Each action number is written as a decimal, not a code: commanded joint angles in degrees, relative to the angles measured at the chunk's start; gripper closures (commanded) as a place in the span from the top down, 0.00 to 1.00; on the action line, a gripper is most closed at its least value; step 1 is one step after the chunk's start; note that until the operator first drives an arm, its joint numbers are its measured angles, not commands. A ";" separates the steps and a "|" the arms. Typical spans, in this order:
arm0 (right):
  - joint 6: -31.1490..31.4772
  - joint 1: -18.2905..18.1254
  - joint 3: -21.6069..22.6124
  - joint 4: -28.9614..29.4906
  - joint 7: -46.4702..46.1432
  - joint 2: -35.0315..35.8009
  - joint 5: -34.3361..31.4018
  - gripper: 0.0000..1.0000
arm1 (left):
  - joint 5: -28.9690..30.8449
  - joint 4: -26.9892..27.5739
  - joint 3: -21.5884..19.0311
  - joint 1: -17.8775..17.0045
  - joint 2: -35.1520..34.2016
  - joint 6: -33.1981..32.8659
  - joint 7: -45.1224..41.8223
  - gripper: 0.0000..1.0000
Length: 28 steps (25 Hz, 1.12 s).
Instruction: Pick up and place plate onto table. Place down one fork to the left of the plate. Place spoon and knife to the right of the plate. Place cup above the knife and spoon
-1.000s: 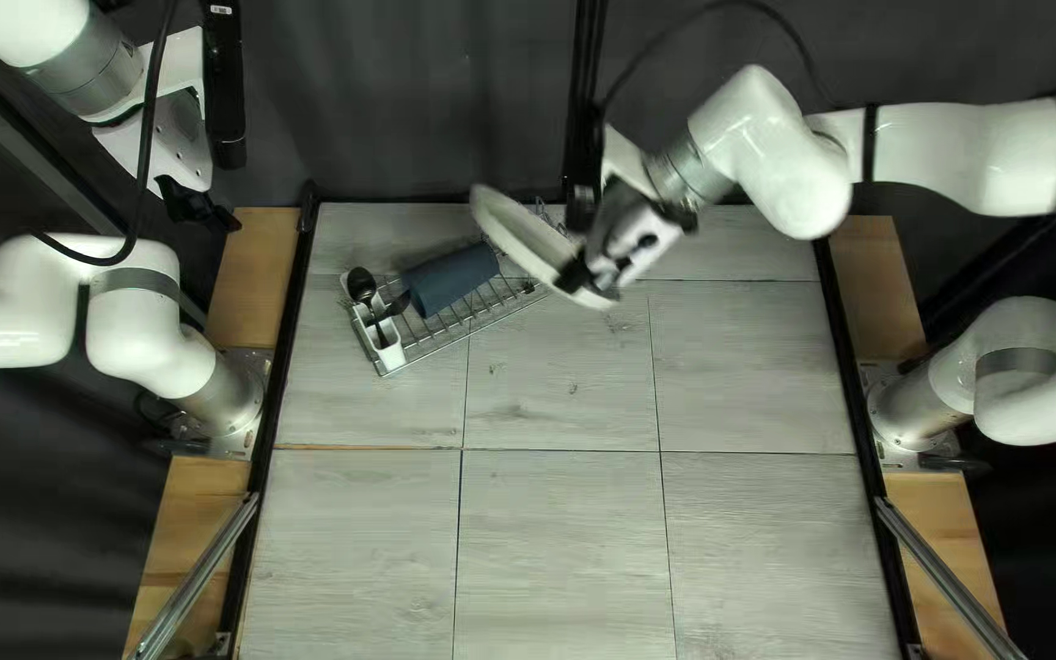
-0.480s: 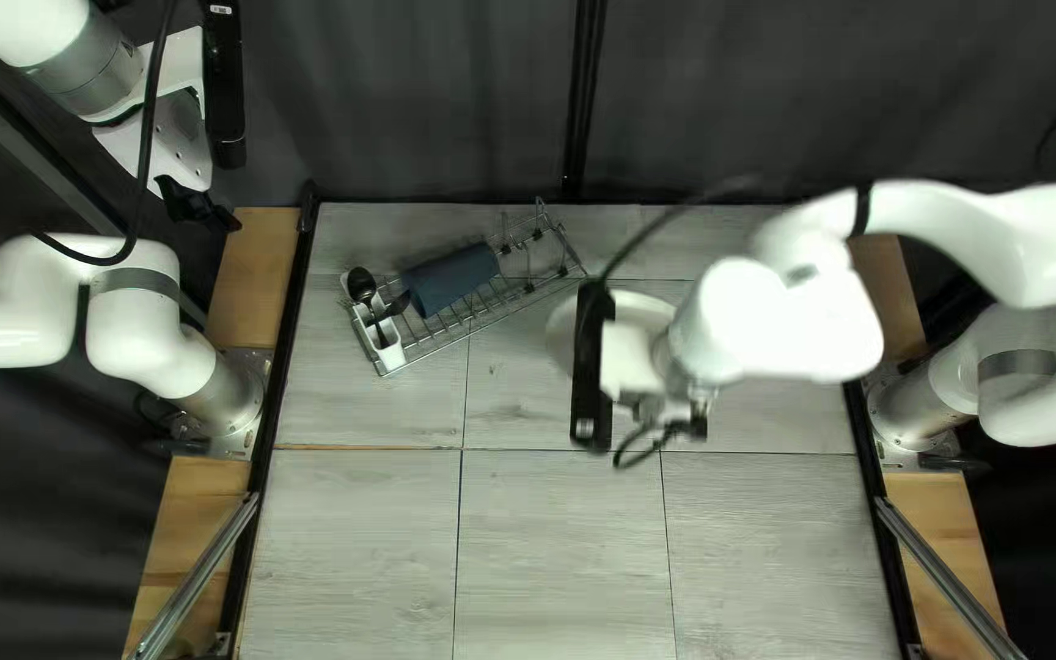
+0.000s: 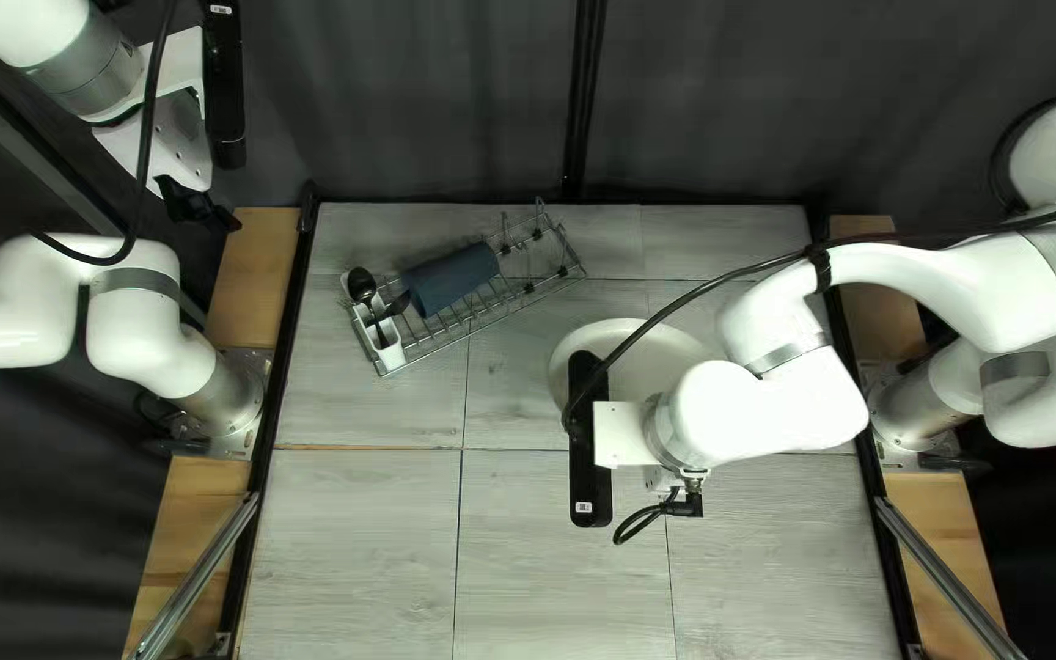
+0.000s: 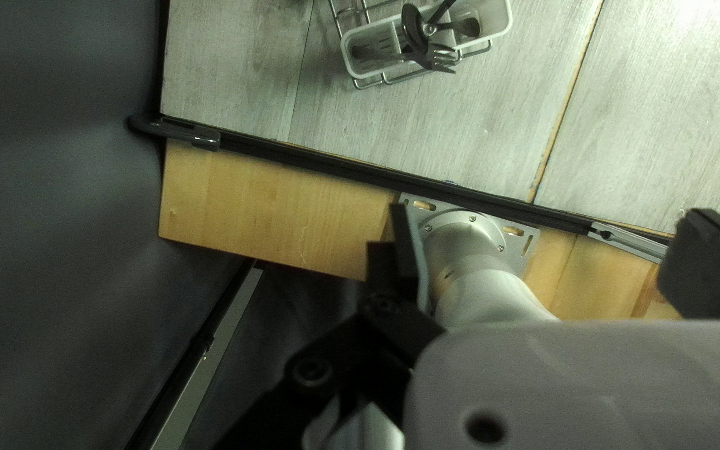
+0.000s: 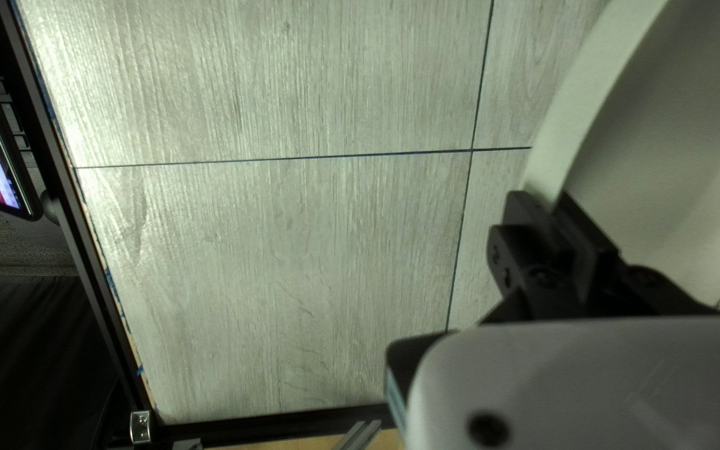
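Nearest is the right gripper [image 5: 547,200], and its two fingers are clamped on the rim [image 5: 597,96] of the plate [image 5: 668,158]. The rim passes between them, one finger against the inner face and the other outside. The plate is in the grip of the right arm [image 3: 773,410], over the middle of the table [image 3: 553,550] in the top left view. From this wrist, most of the plate extends toward the table's far edge, so the grip is at its near side. I judge that the coming move, the setting down, depends on this: the body of the plate hangs off to one side of the grip, and the free side must come down level.

The plate is round, so it has no long axis. Its hollow face seems to look mostly upward, perhaps with some tilt. I cannot tell if its underside touches the table.

Farther, toward the far left of the table, is the wire rack [image 3: 487,325], with the blue cup [image 3: 449,279] lying slantwise in it and the dark cutlery [image 4: 414,29] in the pale holder [image 3: 388,348].

Farthest from the plate is the left gripper [image 4: 547,215], beyond the table's left side, its fingers wide apart with nothing between them. The right arm is clearly the nearer one for the plate.
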 commanded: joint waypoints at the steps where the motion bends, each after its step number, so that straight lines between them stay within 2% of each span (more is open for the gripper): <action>1: -2.34 3.03 1.74 1.61 3.94 3.41 -6.60 0.00 | 0.00 0.00 0.00 0.00 0.00 0.00 0.00 1.00; 7: -4.09 7.68 2.10 4.62 6.69 10.98 -16.91 0.00 | 0.00 0.00 0.00 0.00 0.00 0.00 0.00 1.00; 12: -5.91 11.47 1.47 4.31 10.25 15.93 -24.33 0.00 | 0.00 0.00 0.00 0.00 0.00 0.00 0.00 1.00; 17: -6.86 13.85 0.79 3.10 13.77 18.17 -29.23 0.00 | 0.00 0.00 0.00 0.00 0.00 0.00 0.00 1.00; 21: -6.38 17.72 -0.26 4.21 18.23 22.42 -34.21 0.00 | 0.00 0.00 0.00 0.00 0.00 0.00 0.00 1.00; 28: -6.28 20.79 -1.58 6.62 20.69 28.36 -37.77 0.00 | 0.00 0.00 0.00 0.00 0.00 0.00 0.00 1.00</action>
